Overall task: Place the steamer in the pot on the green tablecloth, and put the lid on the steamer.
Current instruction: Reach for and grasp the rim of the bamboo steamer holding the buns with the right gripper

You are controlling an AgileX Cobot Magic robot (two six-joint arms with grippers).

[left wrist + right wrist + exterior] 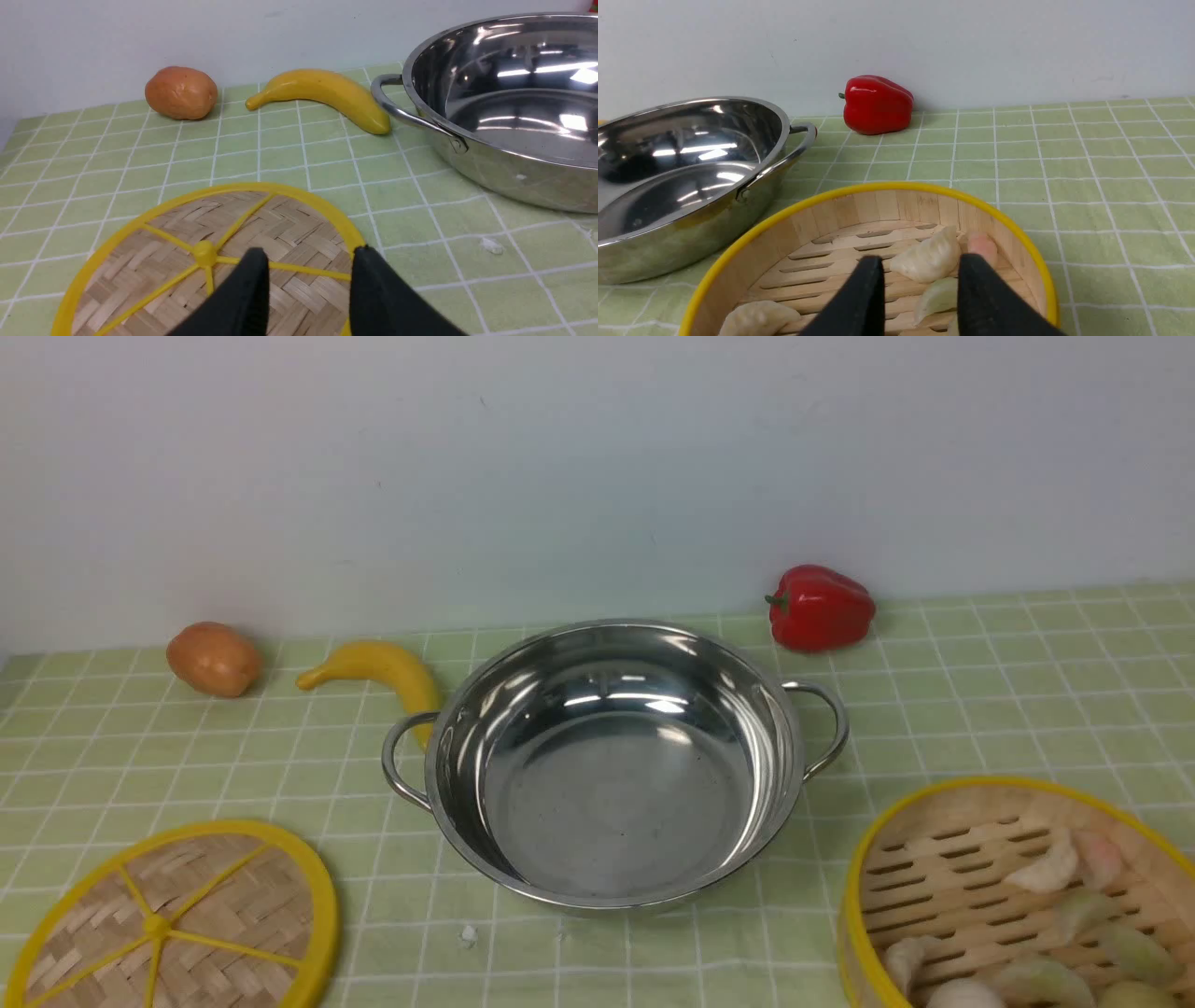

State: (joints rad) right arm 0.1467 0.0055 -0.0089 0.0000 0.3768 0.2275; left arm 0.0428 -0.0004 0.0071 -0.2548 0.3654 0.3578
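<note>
Empty pot (616, 784) (centre); steamer (943, 863) right, lid (233, 905) left.

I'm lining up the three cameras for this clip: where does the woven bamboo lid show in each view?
Front view: the lid lies at the near left, partly cut off by the picture's edges.
Left wrist view: the lid fills the foreground, close in front of the left pincer.
Right wrist view: not in it.
Shared landmark: the pot shows in all three views.
</note>
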